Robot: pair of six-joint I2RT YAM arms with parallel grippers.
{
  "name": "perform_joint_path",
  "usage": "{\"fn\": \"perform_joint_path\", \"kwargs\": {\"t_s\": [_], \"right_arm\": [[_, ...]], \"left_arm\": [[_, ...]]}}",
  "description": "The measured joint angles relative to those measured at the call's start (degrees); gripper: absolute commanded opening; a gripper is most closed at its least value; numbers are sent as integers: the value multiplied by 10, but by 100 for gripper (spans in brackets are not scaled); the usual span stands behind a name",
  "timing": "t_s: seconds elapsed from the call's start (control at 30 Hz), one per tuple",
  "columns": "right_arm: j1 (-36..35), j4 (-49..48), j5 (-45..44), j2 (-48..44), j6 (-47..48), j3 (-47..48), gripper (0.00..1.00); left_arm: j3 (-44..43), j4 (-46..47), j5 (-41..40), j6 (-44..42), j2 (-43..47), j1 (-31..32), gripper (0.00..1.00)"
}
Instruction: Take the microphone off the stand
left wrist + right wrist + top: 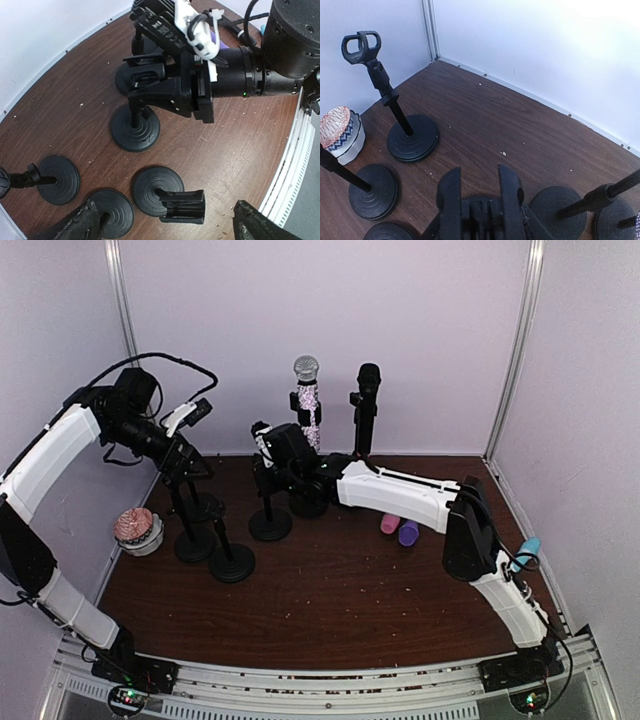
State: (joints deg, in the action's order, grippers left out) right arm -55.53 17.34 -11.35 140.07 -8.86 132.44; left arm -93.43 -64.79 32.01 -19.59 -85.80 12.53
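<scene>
Two microphones stand upright in stands at the back wall: a glittery silver microphone (pixel 306 380) and a black microphone (pixel 368 390). Neither gripper touches them. My right gripper (pixel 268 455) reaches left and is shut on the black clip (pixel 487 215) of an empty stand (pixel 270 525); its fingers (pixel 449 200) press the clip from both sides. My left gripper (pixel 190 465) hovers open above another empty stand's clip (pixel 182 205), and its fingers (pixel 75 225) are spread far to either side of it.
Several empty black stands crowd the left half, among them one base (pixel 232 562) and a tall one with an open clip (pixel 361 46). A patterned bowl (pixel 137 530) sits by the left wall. Small pink (pixel 390 524) and purple (pixel 408 533) objects lie mid-table.
</scene>
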Motion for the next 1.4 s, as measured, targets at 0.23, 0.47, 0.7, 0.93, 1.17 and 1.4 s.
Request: {"fn": "perform_joint_path", "kwargs": {"t_s": [0.23, 0.47, 0.7, 0.93, 1.17, 1.4], "right_arm": [[-4, -37, 5, 8, 5, 15, 78], [-8, -45, -2, -43, 24, -26, 100], [-5, -53, -28, -252, 33, -201, 100], [42, -70, -40, -396, 24, -287, 100], [71, -31, -24, -321, 34, -204, 99], [71, 2, -4, -241, 44, -139, 89]], "left_arm": [[21, 0, -6, 3, 8, -1, 98], [25, -5, -45, 6, 8, -1, 98], [-9, -12, -99, 6, 8, -4, 98], [-12, -13, -114, 14, 8, -6, 98], [-38, -10, -141, 31, 3, -6, 98], [-38, -3, -178, 35, 3, -6, 98]]}}
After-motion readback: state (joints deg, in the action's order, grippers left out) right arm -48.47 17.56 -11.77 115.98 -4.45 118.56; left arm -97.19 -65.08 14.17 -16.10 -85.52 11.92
